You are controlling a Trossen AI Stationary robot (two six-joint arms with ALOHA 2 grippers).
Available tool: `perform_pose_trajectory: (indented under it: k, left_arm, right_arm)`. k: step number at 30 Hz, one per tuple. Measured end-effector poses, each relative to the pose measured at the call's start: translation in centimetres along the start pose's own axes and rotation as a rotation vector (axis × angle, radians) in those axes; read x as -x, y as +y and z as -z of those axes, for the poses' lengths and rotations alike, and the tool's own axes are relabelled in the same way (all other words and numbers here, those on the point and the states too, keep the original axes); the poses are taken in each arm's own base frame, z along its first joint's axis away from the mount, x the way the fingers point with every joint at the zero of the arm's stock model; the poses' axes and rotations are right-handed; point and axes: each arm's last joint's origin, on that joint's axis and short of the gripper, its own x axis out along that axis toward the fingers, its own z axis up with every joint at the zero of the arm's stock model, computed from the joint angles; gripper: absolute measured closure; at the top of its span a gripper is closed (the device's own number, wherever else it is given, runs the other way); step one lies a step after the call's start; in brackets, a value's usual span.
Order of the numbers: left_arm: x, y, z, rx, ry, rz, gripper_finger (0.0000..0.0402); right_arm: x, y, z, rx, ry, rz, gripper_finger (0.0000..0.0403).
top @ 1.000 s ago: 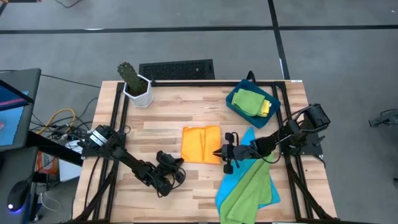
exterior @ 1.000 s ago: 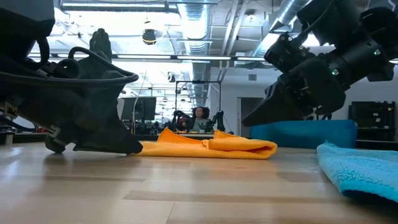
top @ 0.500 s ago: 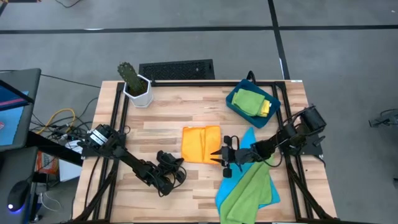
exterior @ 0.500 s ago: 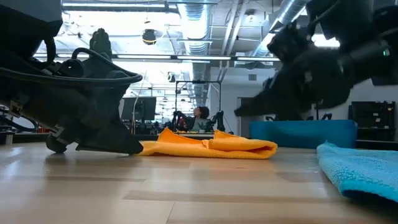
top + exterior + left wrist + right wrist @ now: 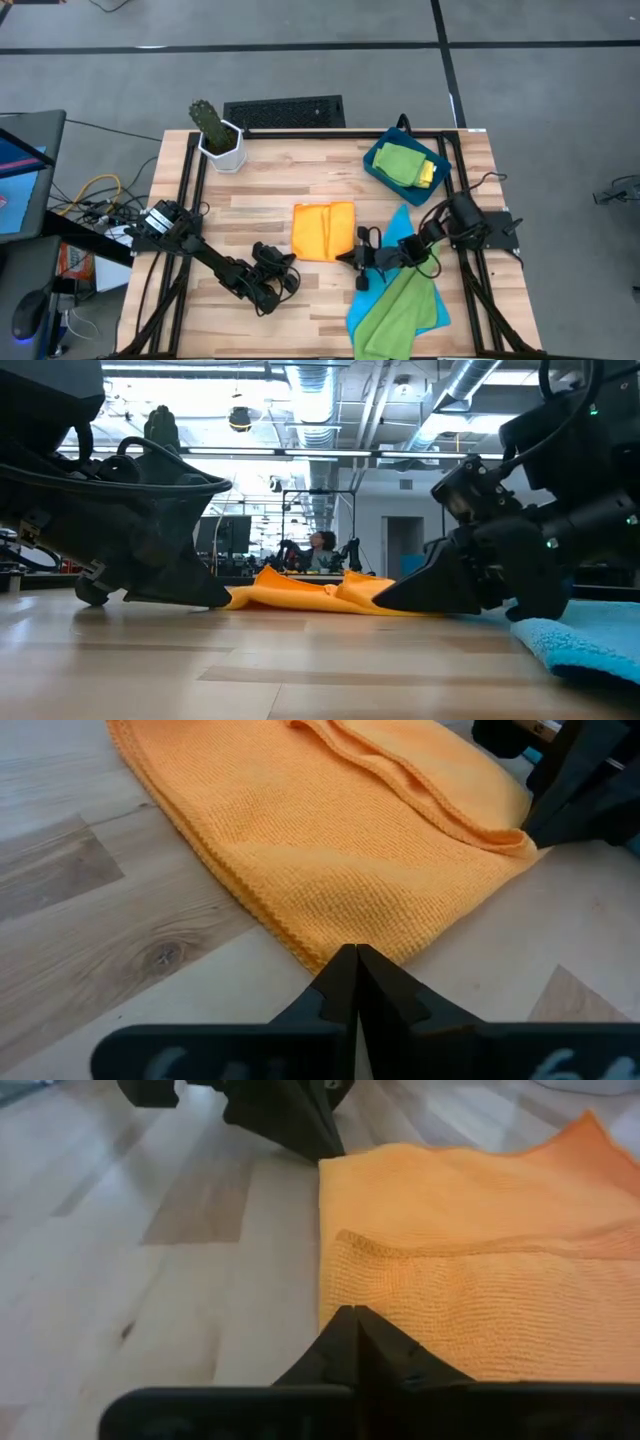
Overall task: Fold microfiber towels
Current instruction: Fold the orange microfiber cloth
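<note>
Near edge of the high view, lower right: a lime green towel (image 5: 395,310) is draped over a bright blue towel (image 5: 400,285), both unfolded, waiting.

Mid-frame: the orange towel (image 5: 323,231) lies part-folded on the table (image 5: 260,215), w/ a loose ridge across its top layer. The left gripper (image 5: 288,282) sits at the towel's lower-left corner, fingers closed; in the left wrist view the tips (image 5: 352,982) meet right at the cloth edge. Whether any fabric is pinched can't be told. The right gripper (image 5: 352,258) is at the lower-right corner, also closed, its tips (image 5: 355,1342) at the hem in the right wrist view; grip on cloth likewise unclear.

Risks, as judged: if only the top layer or nothing is caught, a lift would leave layers behind and the fold would skew. Uneven pull btwn the two corners could drag the towel sideways. The right arm passes close over the blue/green pile, which could be snagged.

Far, upper right: a dark-blue tray (image 5: 378,158) holds a folded green towel (image 5: 399,161) and a yellow towel (image 5: 427,174). Upper left: a cactus pot (image 5: 218,141), well clear.
</note>
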Motion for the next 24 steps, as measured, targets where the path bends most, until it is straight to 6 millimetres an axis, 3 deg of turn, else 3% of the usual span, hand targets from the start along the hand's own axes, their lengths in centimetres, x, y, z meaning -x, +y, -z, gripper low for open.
perform_pose_trajectory:
  k: [6,11,20,24]
  left_arm:
    - [0.0,0.0,0.0,-0.003,0.001,-0.002,0.0401]
    - [0.0,0.1,0.0,-0.002,0.008,-0.005,0.0401]
    - [0.0,0.1,0.0,-0.006,0.010,-0.008,0.0401]
    - [0.0,0.1,0.0,-0.009,0.010,-0.010,0.0401]
  right_arm:
    - [0.5,0.3,-0.6,0.066,-0.023,-0.029,0.0385]
    - [1.4,0.5,-3.3,0.138,-0.130,-0.029,0.0366]
    - [-1.8,0.1,-2.0,0.174,-0.090,-0.109,0.0388]
    - [-2.6,0.0,-1.0,0.108,-0.074,-0.120,0.0380]
